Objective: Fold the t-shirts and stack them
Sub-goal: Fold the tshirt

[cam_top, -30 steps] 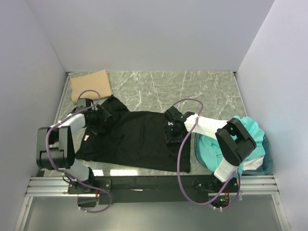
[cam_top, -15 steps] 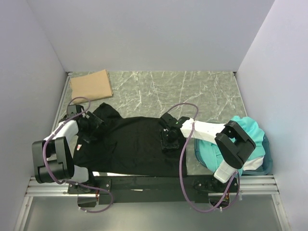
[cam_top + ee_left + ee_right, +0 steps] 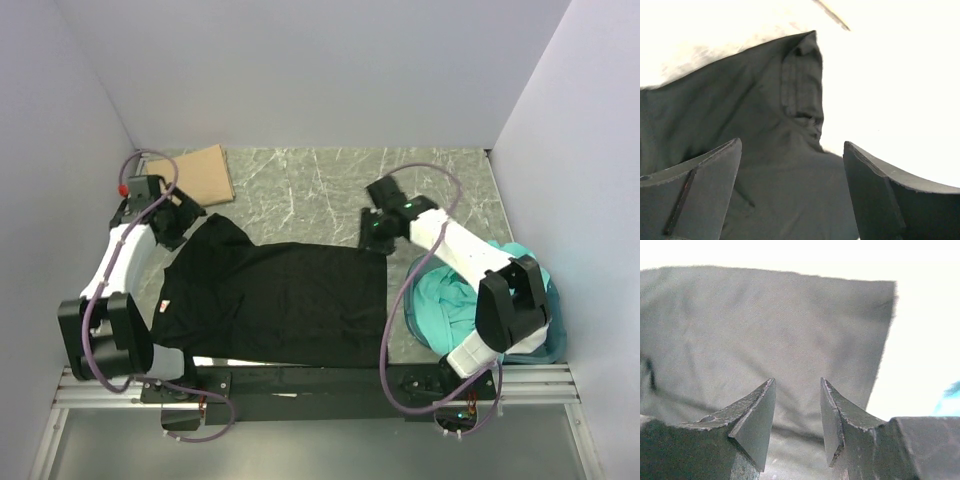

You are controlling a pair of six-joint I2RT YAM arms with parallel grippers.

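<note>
Centre-low on the table [image 3: 320, 185]: black t-shirt [image 3: 280, 300], spread flat, one sleeve [image 3: 800, 85] poking toward upper left, top right corner [image 3: 885, 290] square.

Reads as light, limp cloth: no stiffness, sags wherever unsupported, wrinkles rather than slides. Not fragile, not slippery. Best pinched at the edges, sleeve hem on the left and corner on the right, both at once to keep the fold line straight. Avoid a single mid-panel pinch: likely to bunch.

Left claw [image 3: 792, 145]: fingers wide apart, nothing between, hovering over the sleeve. Right claw [image 3: 797, 382]: fingers partly apart, empty, just above the right corner. Neither touching cloth as far as visible.

Upper left: tan cardboard sheet [image 3: 190, 175], lying flat, near the black sleeve, seemingly not touching. Probably the stack spot. Lower right: teal t-shirts [image 3: 450, 300] heaped in a blue tub [image 3: 553, 335], tub rim just beside the black shirt's right edge.

Surface: marbled grey-green, smooth, looks low-grip; expect cloth to creep when pulled. Room to fold toward upper middle of frame. Otherwise tight: white walls [image 3: 300, 70] on three sides, left arm close to the left wall, right arm arcing over the tub. Watch purple cables [image 3: 385, 330] for snagging on cloth.
</note>
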